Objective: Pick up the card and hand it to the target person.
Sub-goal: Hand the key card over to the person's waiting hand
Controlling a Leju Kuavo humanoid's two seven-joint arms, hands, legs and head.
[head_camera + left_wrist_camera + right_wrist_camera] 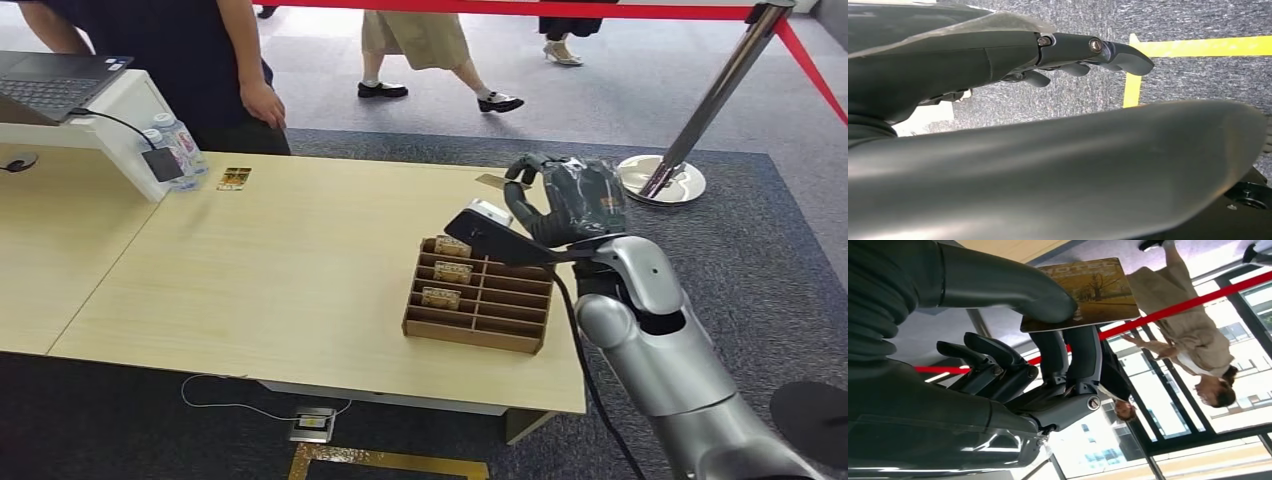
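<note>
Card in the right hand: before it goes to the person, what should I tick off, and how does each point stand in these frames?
1. Card pinched between the right hand's thumb and fingers: ok.
2. Card lifted clear of the wooden card holder: ok.
3. Person standing at the table's far side: ok, though whether this is the target, cannot tell.
4. Person's hand raised to receive: not ok, it hangs at the side.
5. Path across the table free: ok; the water bottles and a spare card sit at the far left.
6. Left hand out of the way, over the carpet: ok.
</note>
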